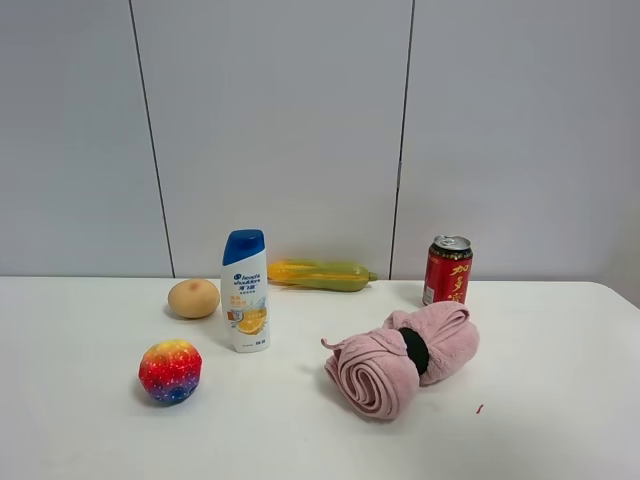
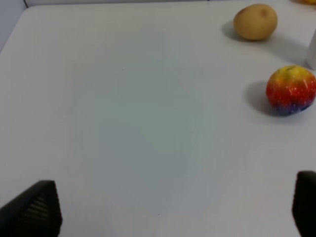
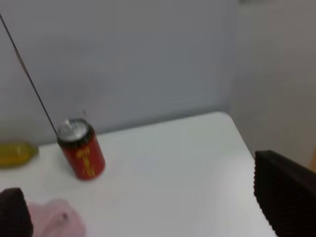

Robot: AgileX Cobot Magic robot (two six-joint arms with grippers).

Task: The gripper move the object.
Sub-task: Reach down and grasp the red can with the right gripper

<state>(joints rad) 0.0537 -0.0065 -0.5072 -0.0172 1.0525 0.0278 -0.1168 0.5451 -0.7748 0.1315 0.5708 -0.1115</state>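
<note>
Right gripper (image 3: 143, 192) hangs above the white table (image 3: 187, 163), its 2 black fingers (image 3: 284, 192) spread wide and gripping nothing. Its own camera shows the red can (image 3: 81, 153) ahead of it and well apart, upright near the wall. The can is closer to the finger that overlaps the rolled pink towel (image 3: 54, 222), and a yellow-green corn cob (image 3: 15, 153) lies beyond the can.

Left gripper (image 2: 173, 202) is likewise spread and empty, with 2 fingertips over bare table. Ahead of it and off to 1 side sit a rainbow ball (image 2: 291, 90) and, farther on, a potato (image 2: 255, 21).

Both grippers show only in the wrist views. The high camera alone gives the whole layout: the can stands upright at the back of the table, just behind the towel, and a shampoo bottle (image 1: 245, 290) stands between potato and corn.
</note>
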